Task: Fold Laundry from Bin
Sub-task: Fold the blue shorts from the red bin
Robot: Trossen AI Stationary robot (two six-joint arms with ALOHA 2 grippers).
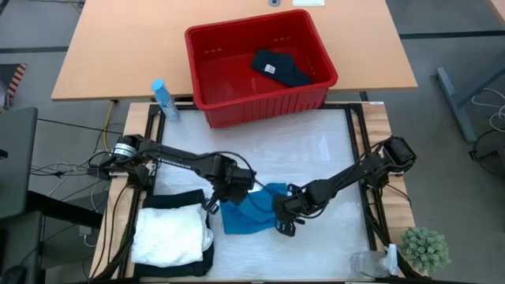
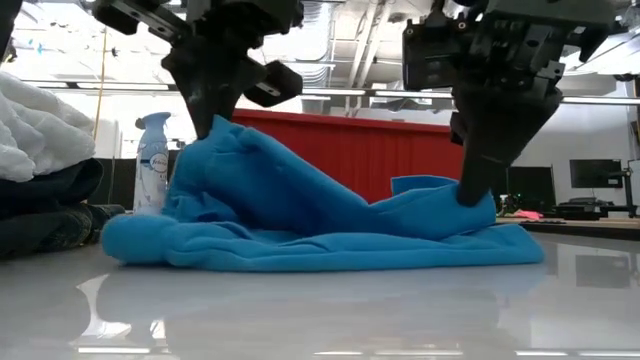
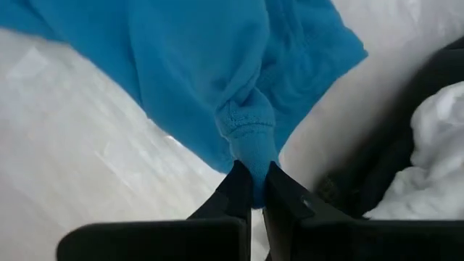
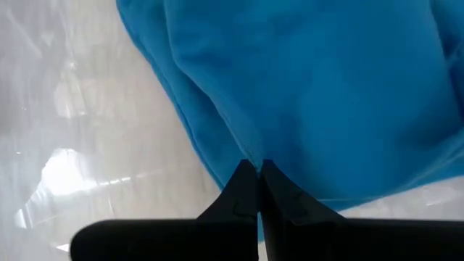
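The soft blue garment lies rumpled mid-table, fleece-like and thick at the hem; the left gripper is clamped on a bunched edge, the right gripper pinched tight on another fold; beside it sit a crinkled white cloth atop black garments; the glossy table mirrors ceiling lights; the ribbed red bin holds 1 dark item.

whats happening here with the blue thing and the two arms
Both arms are working on the blue garment on the white table top. The left pincer is shut on a bunched edge, and the right pincer is shut on another edge. A white item lies on black cloth beside it. One dark piece remains in the red bin.
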